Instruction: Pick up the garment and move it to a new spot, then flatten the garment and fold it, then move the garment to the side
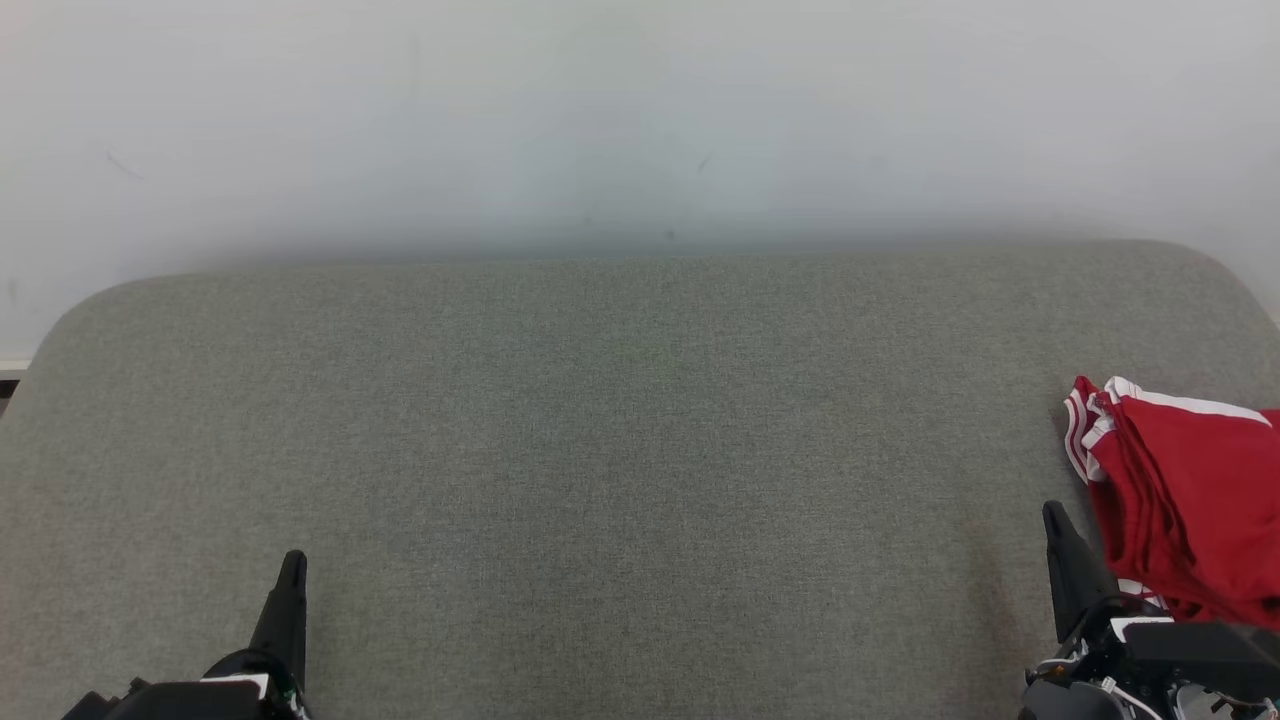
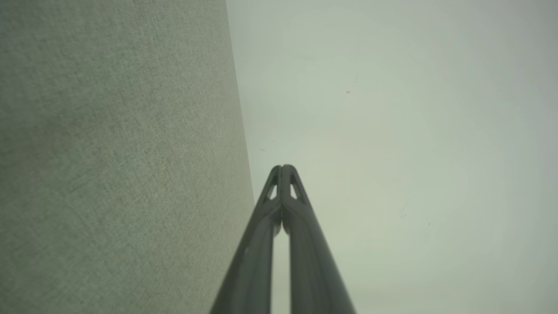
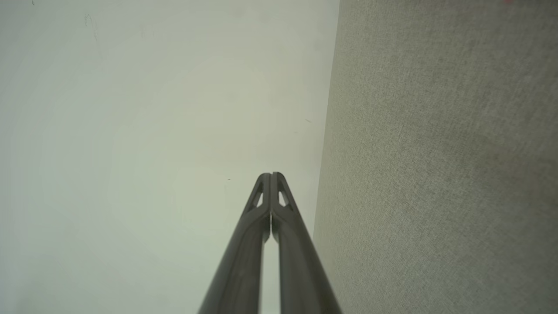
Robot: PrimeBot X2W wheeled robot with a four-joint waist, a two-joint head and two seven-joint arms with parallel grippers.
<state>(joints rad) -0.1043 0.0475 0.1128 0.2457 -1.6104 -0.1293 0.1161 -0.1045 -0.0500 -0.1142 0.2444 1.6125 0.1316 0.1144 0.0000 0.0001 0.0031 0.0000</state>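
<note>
So the garment (image 1: 1190,490) sat just right of the right pincer (image 1: 1052,510), bunched up, with its near edge right by the pincer's body. It was well apart from the left pincer (image 1: 293,558), way across the grey pad (image 1: 640,450). Part of it ran off the picture, so I couldn't tell its full shape.

My read was thin, soft jersey stuff, red with white stripes. It'd be light and floppy and would sag the second it left the pad. It was layered in loose folds, so one pinch could easily catch several layers at once. I'd have gone for the white-striped edge up beyond the right pincer's tip, since it was the clearest single edge to nip. Flattening probably needed both pincers on two corners. The pad's weave looked grippy, so dragging might have bunched it.

The head view gave the layout of garment, pad and wall (image 1: 640,120). The wrist views gave the close look: each pincer's fingers (image 2: 261,226) were clenched tip to tip with nothing between them, pointing at the wall with the pad alongside.
</note>
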